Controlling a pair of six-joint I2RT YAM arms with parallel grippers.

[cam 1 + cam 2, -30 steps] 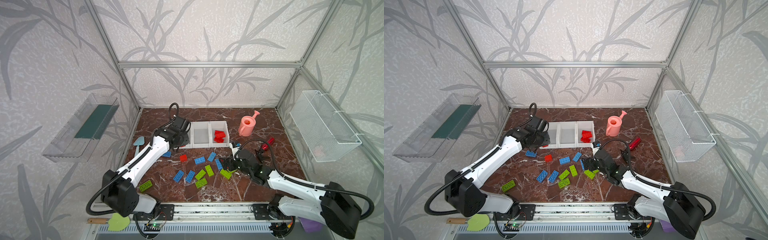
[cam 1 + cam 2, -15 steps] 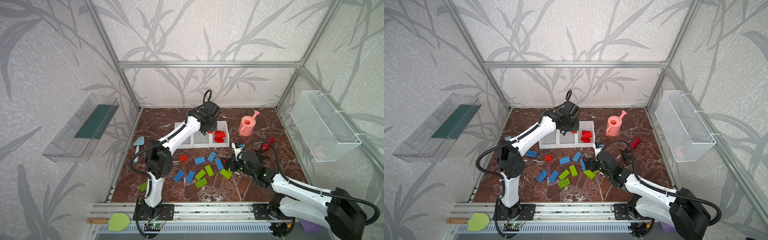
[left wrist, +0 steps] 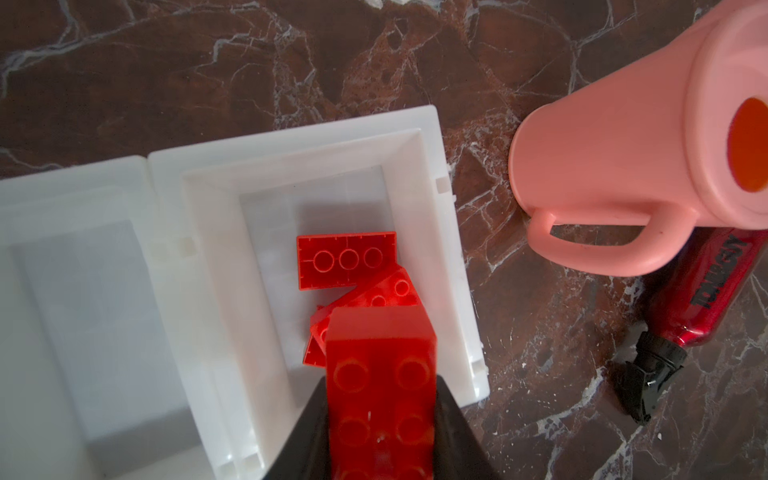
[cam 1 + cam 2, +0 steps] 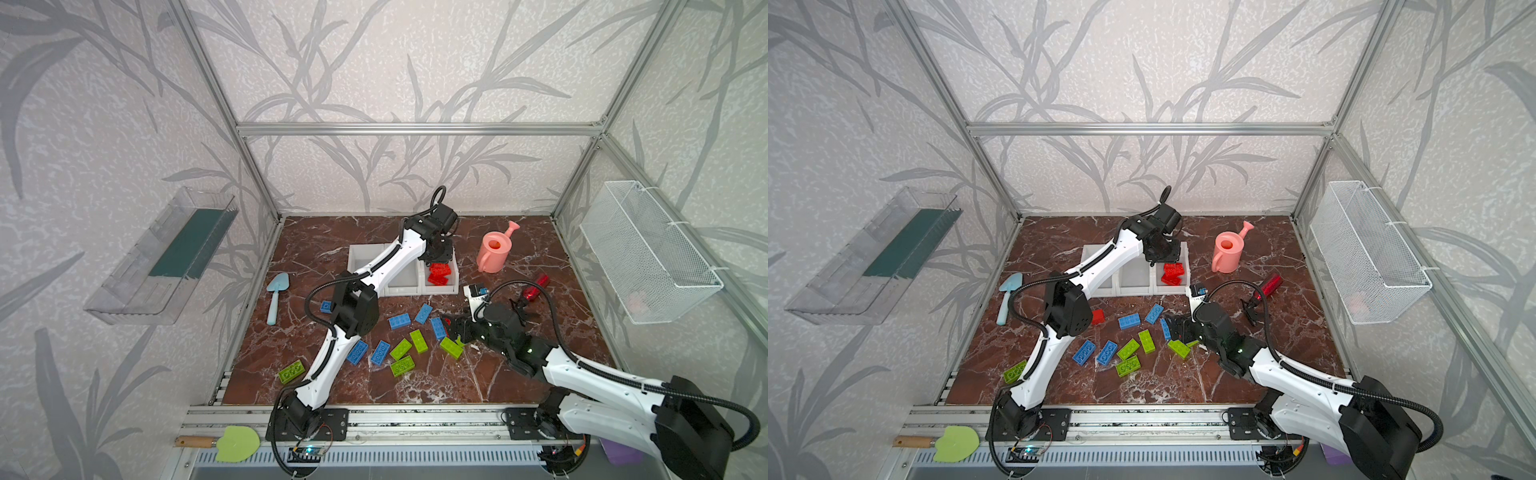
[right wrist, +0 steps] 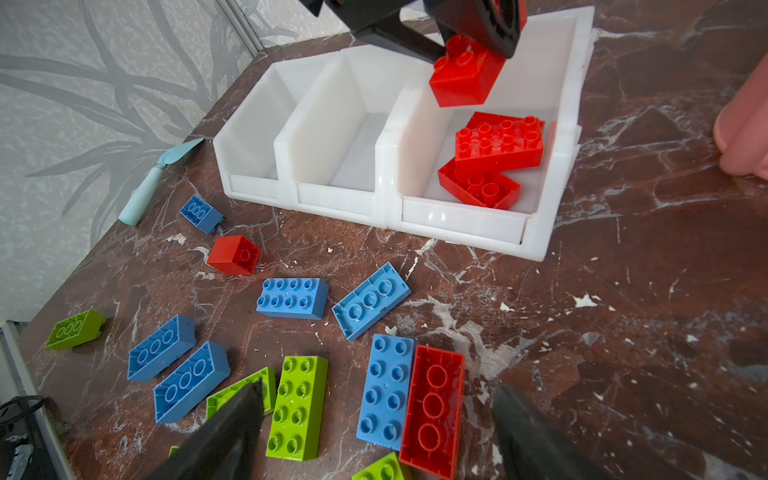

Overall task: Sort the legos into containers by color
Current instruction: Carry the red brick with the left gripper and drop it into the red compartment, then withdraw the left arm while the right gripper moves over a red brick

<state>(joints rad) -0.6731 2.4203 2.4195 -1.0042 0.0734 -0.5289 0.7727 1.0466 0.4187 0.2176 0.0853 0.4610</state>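
Swung left gripper [image 4: 437,257], clamped on red brick [image 3: 380,374], over bin [image 3: 291,143] of red bricks [image 3: 347,259]; drop probably next. Kept right gripper [image 5: 376,395] apart before bin.

Three bins [image 4: 401,290] stand in a row toward the tabletop's [image 4: 519,374] back edge. The brick [image 3: 380,374] in my left gripper [image 4: 435,258] hangs over the rightmost, where other bricks [image 4: 439,272] lie. The watering can [image 4: 493,253] stands right of it; loose bricks [image 4: 399,321] lie before the bins.
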